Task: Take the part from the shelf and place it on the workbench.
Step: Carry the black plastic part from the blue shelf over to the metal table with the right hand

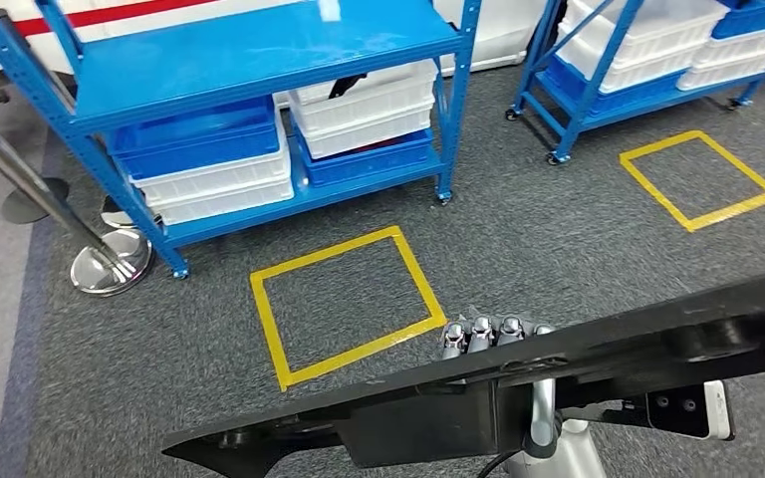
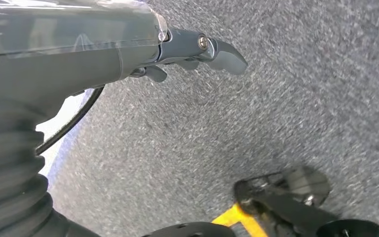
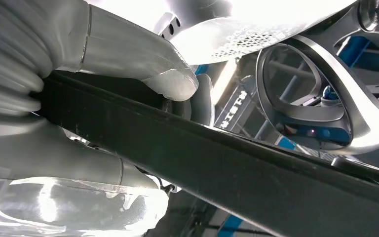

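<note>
Over grey carpet, right robot hand [image 1: 488, 337] grips part [image 1: 518, 383].

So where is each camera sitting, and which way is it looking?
Head view: high on the robot, looking forward and down at grey carpet, blue shelves and a yellow tape square; the right hand holds a long black part.
Left wrist view: behind the left hand, which holds nothing, facing the carpet.
Right wrist view: close behind the right hand, looking along the part.
Shared: the head and right wrist views both show the part in the right hand.
</note>
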`<state>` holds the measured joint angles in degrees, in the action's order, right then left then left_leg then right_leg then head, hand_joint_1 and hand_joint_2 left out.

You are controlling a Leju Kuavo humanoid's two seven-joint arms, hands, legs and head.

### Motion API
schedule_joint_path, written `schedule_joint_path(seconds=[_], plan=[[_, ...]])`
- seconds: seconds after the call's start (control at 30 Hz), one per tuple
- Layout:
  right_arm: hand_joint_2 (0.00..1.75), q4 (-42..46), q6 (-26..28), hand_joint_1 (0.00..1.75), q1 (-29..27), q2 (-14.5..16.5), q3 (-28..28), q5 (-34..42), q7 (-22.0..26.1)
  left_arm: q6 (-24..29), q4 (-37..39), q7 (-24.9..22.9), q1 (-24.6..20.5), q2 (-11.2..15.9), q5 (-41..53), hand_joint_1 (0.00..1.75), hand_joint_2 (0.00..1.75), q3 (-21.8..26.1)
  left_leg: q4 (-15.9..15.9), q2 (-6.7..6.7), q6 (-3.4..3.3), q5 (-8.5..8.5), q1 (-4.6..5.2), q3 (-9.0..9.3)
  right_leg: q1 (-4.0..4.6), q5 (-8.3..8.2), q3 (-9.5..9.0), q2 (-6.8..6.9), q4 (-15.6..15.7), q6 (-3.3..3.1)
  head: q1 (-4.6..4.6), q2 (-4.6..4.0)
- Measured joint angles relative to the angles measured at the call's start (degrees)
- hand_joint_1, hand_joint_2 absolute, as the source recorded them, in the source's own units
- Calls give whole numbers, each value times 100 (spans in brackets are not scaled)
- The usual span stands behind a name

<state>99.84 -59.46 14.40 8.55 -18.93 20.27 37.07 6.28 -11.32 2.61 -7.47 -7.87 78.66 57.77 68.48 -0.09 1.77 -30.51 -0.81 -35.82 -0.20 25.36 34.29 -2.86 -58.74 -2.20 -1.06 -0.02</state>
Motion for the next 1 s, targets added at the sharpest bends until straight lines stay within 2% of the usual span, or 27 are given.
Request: schedule_joint_path(seconds=[0.07, 0.1, 0.13, 0.2, 0.27, 0.33, 0.37, 0.4, 0.43, 0.47, 0.5, 0.57, 0.6, 0.63, 0.7, 0.77, 0.83, 0.87, 0.9, 0.93, 0.97, 1.0], plan=[[175, 0, 0, 175, 2, 0, 1, -2, 0, -4, 0, -3, 12, 9, -2, 0, 175, 0, -729, -193, -36, 276, -10, 333, 5, -1, 30, -117, -38, 39, -3, 0], [175, 0, 0, 175, 3, 0, 1, -3, 0, -3, 0, -2, 10, 11, -3, 0, 175, 0, -924, -271, -50, 316, -9, 409, 1, -11, 57, -162, -49, 73, -5, 0], [175, 0, 0, 175, 3, -1, 1, -5, 1, -5, 0, -2, 7, 13, -4, 0, 175, 0, -983, -303, -64, 300, -4, 426, -6, -28, 84, -205, -52, 113, -5, 0], [175, 1, 1, 175, 1, -2, 3, -8, 3, -13, -1, -2, 2, 2, -7, 0, 175, 0, -1025, -220, -117, 340, -12, 426, -19, -58, 118, -268, -43, 191, -4, 0], [175, 4, 9, 175, 10, -7, 8, -13, 8, -22, -2, -3, 1, -13, -9, 0, 175, 0, -1078, -106, -196, 390, -39, 436, -4, 70, 211, -113, -219, 241, -33, 0], [175, 7, 30, 175, 17, -14, 14, -34, 13, -25, -2, -5, 9, -16, -10, 0, 175, 0, -1102, 5, -239, 413, -36, 428, -5, 416, 500, 139, -829, 279, -68, 0], [175, 7, 45, 175, 11, -20, 21, -54, 16, -25, -2, -7, 16, -14, -10, 0, 175, 0, -1100, 65, -241, 415, -29, 419, -16, 584, 687, 201, -1219, 297, -73, 0], [175, 7, 61, 175, -3, -28, 32, -74, 19, -25, -2, -10, 22, -11, -10, 0, 175, 0, -1099, 126, -241, 414, -23, 412, -24, 677, 829, 234, -1517, 310, -73, 0], [175, 8, 73, 175, -19, -37, 46, -91, 21, -25, -2, -14, 25, -8, -5, 0, 175, -1, -1097, 187, -240, 413, -19, 409, -29, 668, 880, 253, -1630, 314, -74, 0], [175, 11, 80, 175, -32, -44, 63, -101, 23, -23, -2, -20, 25, -7, 8, 0, 175, -2, -1095, 243, -237, 410, -16, 411, -30, 550, 804, 273, -1497, 309, -74, 0], [175, 22, 83, 175, -41, -50, 81, -104, 24, -21, -2, -27, 22, -8, 27, 0, 175, -6, -1094, 294, -231, 405, -13, 417, -26, 365, 617, 313, -1154, 291, -75, 0], [175, 61, 84, 175, -45, -55, 115, -108, 24, -19, -2, -46, 20, -11, 73, 0, 175, -15, -1090, 379, -201, 388, 5, 433, 16, 86, 182, 496, -333, 226, -73, 0], [175, 85, 84, 175, -47, -56, 132, -114, 24, -19, -2, -57, 19, -13, 90, 0, 175, -19, -1089, 416, -175, 380, 16, 439, 42, 29, 58, 555, -86, 193, -72, 1], [175, 106, 84, 175, -52, -56, 151, -124, 24, -19, -2, -70, 19, -14, 104, 0, 175, -21, -1091, 453, -144, 373, 25, 445, 64, 27, 14, 579, 20, 166, -70, 1], [175, 147, 84, 175, -81, -57, 191, -147, 24, -19, -2, -94, 9, -15, 128, 0, 175, -29, -1099, 520, -77, 359, 34, 460, 58, 5, 26, 472, 36, 118, -68, 1], [175, 192, 82, 175, -109, -56, 220, -161, 24, -19, -2, -107, -3, -13, 149, 0, 175, -44, -954, 401, -25, 228, 30, 420, 17, -33, 16, 382, 83, 55, -59, 0], [175, 219, 81, 175, -125, -52, 233, -169, 24, -20, -2, -110, -6, -10, 156, 0, 175, -54, -370, 164, 1, -127, 20, 182, -1, -55, 11, 293, 108, 10, -33, 0], [175, 221, 81, 175, -134, -50, 236, -175, 24, -21, -2, -111, -5, -9, 158, 0, 175, -57, 37, 96, 8, -328, 19, 5, 2, -58, 16, 243, 106, -2, -20, 0], [175, 221, 81, 175, -146, -49, 237, -183, 24, -20, -2, -113, -3, -8, 161, 0, 175, -58, 386, 69, 14, -460, 18, -153, 6, -59, 20, 184, 102, -5, -13, 0], [175, 221, 81, 175, -158, -50, 242, -192, 24, -20, -2, -115, 0, -7, 167, 0, 175, -62, 564, 59, 18, -479, 18, -237, 9, -60, 23, 119, 93, -6, -11, 0], [175, 222, 81, 175, -169, -50, 246, -198, 24, -17, -2, -118, 6, -6, 172, 0, 175, -68, 535, 54, 17, -391, 18, -227, 10, -59, 25, 51, 79, -6, -10, 0], [175, 229, 75, 175, -186, -50, 259, -209, 24, -12, -2, -121, 13, -2, 180, 0, 175, -80, 262, 32, 8, -189, 16, -104, 7, -55, 25, -22, 59, 1, -7, 0]])
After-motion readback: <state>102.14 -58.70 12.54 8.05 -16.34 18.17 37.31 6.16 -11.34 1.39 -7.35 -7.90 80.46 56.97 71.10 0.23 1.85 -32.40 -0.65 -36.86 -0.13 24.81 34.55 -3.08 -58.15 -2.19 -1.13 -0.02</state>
